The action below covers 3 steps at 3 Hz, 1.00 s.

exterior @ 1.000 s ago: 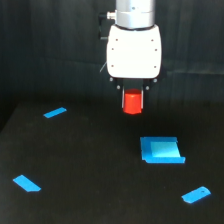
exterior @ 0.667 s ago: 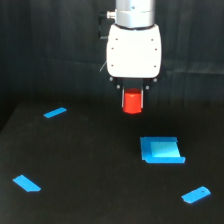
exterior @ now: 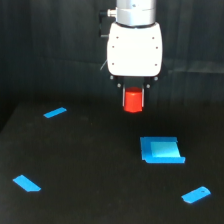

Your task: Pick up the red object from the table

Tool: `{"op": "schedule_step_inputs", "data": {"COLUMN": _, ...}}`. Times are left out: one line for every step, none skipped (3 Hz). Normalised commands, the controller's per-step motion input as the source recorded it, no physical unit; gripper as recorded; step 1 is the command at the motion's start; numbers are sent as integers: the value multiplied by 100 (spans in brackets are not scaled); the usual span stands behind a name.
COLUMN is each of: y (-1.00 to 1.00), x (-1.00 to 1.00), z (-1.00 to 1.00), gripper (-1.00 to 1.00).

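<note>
The table point(exterior: 90, 170), a wide matte black surface, fills the lower part of the exterior view, with a dark curtain point(exterior: 40, 50) hanging behind it. Above the middle hangs the arm's white housing point(exterior: 135, 47), and below it the gripper point(exterior: 133, 97), its two short dark fingers point(exterior: 144, 96) closed against the sides of the red object point(exterior: 133, 101). That small red-orange block is clasped between them and appears to be off the table, though from this angle the gap beneath it is hard to judge. Lower down, toward the exterior view's right, a blue square piece point(exterior: 161, 150) lies flat on the table, well apart from the block. Three small blue strips lie scattered: one at far left point(exterior: 55, 113), one near the lower left point(exterior: 27, 183), and one at lower right point(exterior: 196, 194).
</note>
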Motion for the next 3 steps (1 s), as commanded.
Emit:
{"op": "schedule_step_inputs", "data": {"y": -5, "x": 3, "z": 7, "gripper": -98}}
{"op": "schedule_step_inputs", "data": {"y": 1, "x": 5, "z": 5, "gripper": -92}}
{"op": "schedule_step_inputs", "data": {"y": -1, "x": 4, "z": -4, "gripper": -94}}
